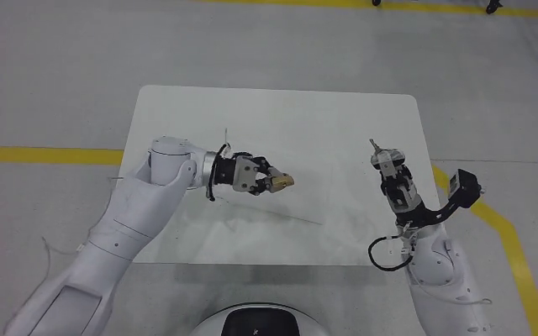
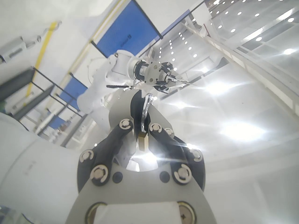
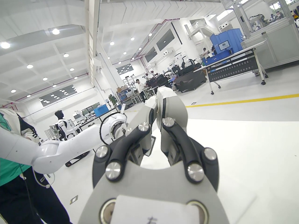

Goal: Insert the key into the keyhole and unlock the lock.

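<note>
A small brass padlock (image 1: pixel 286 180) is held above the white table (image 1: pixel 336 109), near its middle, by my left gripper (image 1: pixel 273 179), which is shut on it. The left wrist view shows its brass body (image 2: pixel 143 141) between the fingers and its silver shackle (image 2: pixel 147 104) sticking out past them. My right gripper (image 1: pixel 385 156) is over the table's right side, shut on the key (image 1: pixel 374 144), whose thin blade points to the far side. In the left wrist view the right gripper (image 2: pixel 172 79) is farther off with the key (image 2: pixel 184 83) projecting. In its own view the right gripper (image 3: pixel 158 100) is pinched together, hiding most of the key.
The two grippers are well apart, with bare table between them. A yellow floor line (image 1: pixel 50 155) runs past both sides of the table. In the right wrist view, the left arm (image 3: pixel 112 127) is in the distance and a person in green stands at the edge (image 3: pixel 9 171).
</note>
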Available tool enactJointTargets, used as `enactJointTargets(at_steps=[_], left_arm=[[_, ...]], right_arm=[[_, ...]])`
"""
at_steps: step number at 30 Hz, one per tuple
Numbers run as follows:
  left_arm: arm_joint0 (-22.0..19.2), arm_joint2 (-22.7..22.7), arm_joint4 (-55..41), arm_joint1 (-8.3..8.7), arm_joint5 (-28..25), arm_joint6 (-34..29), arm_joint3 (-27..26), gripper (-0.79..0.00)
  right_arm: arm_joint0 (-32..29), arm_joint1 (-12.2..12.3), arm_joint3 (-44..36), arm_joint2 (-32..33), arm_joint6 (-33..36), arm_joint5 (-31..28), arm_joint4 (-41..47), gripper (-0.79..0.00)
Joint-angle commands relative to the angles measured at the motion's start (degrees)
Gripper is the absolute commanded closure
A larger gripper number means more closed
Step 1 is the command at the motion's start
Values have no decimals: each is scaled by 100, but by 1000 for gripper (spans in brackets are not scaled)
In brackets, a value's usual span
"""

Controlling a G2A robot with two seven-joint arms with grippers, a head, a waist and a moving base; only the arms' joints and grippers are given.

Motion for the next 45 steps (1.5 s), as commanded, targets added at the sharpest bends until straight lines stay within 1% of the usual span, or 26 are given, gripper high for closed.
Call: enactJointTargets(at_steps=[1, 3, 5, 18, 19, 20, 22, 24, 28, 30, 32, 33, 34, 37, 42, 45], left_arm=[[-270, 325, -484, -36, 7, 248, 438, 0], [-495, 644, -709, -98, 21, 263, 718, 0], [-628, 917, -873, -168, -90, 152, 944, 0], [-651, 947, -898, -180, -107, 135, 989, 0], [-651, 947, -898, -180, -107, 135, 989, 0], [-651, 947, -898, -180, -107, 135, 989, 0], [-651, 947, -898, -180, -107, 135, 989, 0], [-651, 947, -898, -180, -107, 135, 989, 0], [-651, 947, -898, -180, -107, 135, 989, 0], [-651, 947, -898, -180, -107, 135, 989, 0], [-651, 947, -898, -180, -107, 135, 989, 0], [-651, 947, -898, -180, -107, 135, 989, 0], [-608, 935, -845, -177, -193, 306, 935, 0], [-606, 873, -397, -130, -230, 1113, 694, 0], [-460, 625, -329, -62, -175, 1688, 284, 0], [-371, 497, -396, -38, -123, 1894, 129, 0]], right_arm=[[-131, -13, -86, -12, -74, 65, -136, 0], [-205, -18, -181, -20, -62, 79, -166, 0], [-205, -18, -181, -20, -62, 79, -166, 0], [-208, -17, -150, -8, -38, 129, -186, 0], [-200, -10, -34, 31, 133, 299, -300, 0], [-123, 8, -5, 67, 376, 293, -449, 0], [92, 64, -77, 240, 825, 52, -1040, 0], [254, 108, -324, 327, 1042, -360, -1565, 0], [523, 161, -773, 415, 1046, -1070, -2399, 0], [624, 185, -1073, 450, 1103, -1311, -2963, 0], [655, 198, -1392, 448, 1148, -1323, -3562, 0], [672, 209, -1652, 436, 1293, -1291, -4052, 0], [659, 218, -1879, 358, 1369, -1312, -4456, 0], [633, 244, -2348, 81, 1524, -1277, -5515, 0], [686, 286, -2537, -273, 1555, -1189, -6526, 0], [724, 307, -2481, -430, 1659, -1149, -6877, 0]])
